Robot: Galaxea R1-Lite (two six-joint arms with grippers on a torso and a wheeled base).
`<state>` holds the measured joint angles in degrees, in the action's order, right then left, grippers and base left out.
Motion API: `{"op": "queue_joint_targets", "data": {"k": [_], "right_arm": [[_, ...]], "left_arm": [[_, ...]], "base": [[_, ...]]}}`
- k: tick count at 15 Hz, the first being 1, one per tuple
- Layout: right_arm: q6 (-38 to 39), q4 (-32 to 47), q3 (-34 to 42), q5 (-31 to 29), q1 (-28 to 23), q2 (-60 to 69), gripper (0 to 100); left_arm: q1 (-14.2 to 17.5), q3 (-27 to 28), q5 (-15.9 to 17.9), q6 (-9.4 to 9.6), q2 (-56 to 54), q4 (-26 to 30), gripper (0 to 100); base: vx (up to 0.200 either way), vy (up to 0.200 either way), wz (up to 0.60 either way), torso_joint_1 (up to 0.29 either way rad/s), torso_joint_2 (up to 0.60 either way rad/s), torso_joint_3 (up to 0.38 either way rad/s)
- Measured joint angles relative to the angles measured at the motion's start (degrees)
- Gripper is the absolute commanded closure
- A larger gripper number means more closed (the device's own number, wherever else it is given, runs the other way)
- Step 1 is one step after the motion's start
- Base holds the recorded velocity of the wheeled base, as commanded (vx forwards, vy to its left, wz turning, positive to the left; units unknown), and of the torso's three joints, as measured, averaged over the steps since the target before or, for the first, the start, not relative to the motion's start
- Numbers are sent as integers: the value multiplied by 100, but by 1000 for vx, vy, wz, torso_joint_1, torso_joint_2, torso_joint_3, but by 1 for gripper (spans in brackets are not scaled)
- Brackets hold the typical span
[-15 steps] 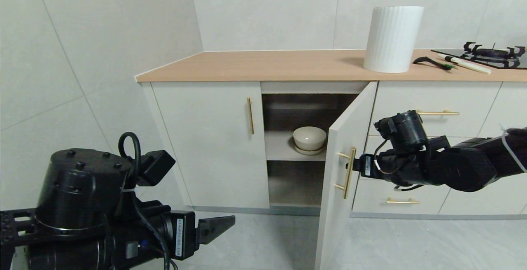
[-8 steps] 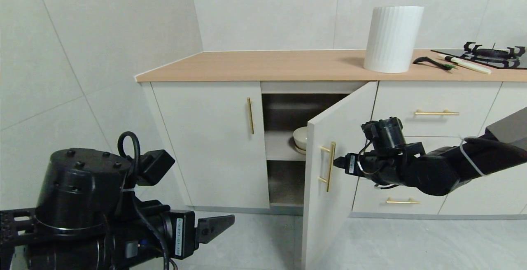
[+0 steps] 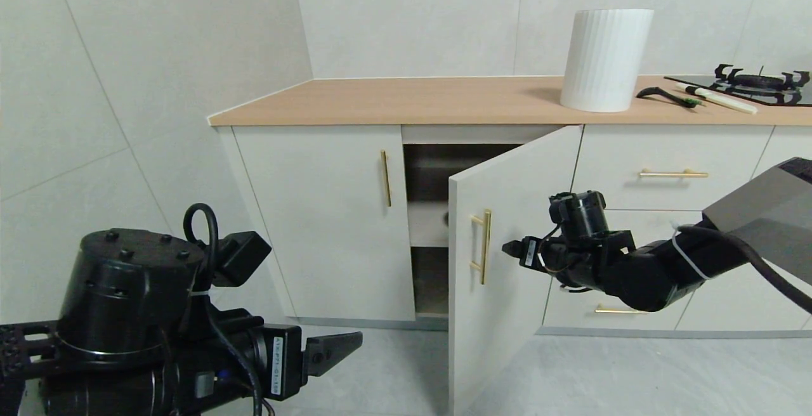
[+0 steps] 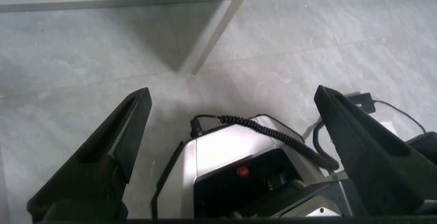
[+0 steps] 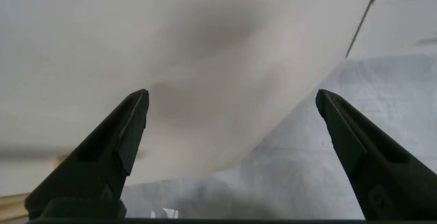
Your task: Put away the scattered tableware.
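Note:
The white cabinet door (image 3: 507, 213) with its gold handle (image 3: 483, 246) stands partly shut, leaving a narrow gap onto the shelf (image 3: 425, 226). It hides the bowl inside. My right gripper (image 3: 510, 250) is at the door's outer face, just right of the handle. In the right wrist view this gripper (image 5: 231, 95) is open, with the door face (image 5: 205, 53) close in front of it and nothing held. My left gripper (image 3: 342, 345) hangs low at the left, over the floor. It is open and empty in the left wrist view (image 4: 232, 93).
A tall white ribbed container (image 3: 606, 59) stands on the wooden counter (image 3: 406, 100), with utensils (image 3: 698, 97) and a stove grate (image 3: 758, 78) to its right. The left cabinet door (image 3: 323, 219) is shut. Drawers (image 3: 672, 169) sit behind my right arm. Grey floor (image 4: 287, 53) lies below.
My right gripper has moved left with the cabinet door, swinging it further shut. The bowl on the shelf is now hidden behind it. The left arm has stayed still.

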<state>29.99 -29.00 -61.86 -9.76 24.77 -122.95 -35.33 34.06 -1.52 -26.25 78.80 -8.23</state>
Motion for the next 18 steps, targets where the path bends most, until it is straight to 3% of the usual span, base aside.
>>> {"op": "queue_joint_targets", "data": {"k": [5, 10, 18], "right_arm": [[334, -247, -149, -28, 52, -210, 0], [532, -279, -368, -46, 89, -404, 0], [764, -312, -630, -317, 89, -513, 0]], "left_arm": [[-2, -20, -6, 158, -13, 18, 0], [7, -33, -20, 167, -16, 7, 0], [9, -16, -22, 148, -28, -2, 0]], "base": [[160, 0, 0, -3, 1, -2], [200, 0, 0, 4, 1, 0], [0, 0, 0, 0, 0, 0]]}}
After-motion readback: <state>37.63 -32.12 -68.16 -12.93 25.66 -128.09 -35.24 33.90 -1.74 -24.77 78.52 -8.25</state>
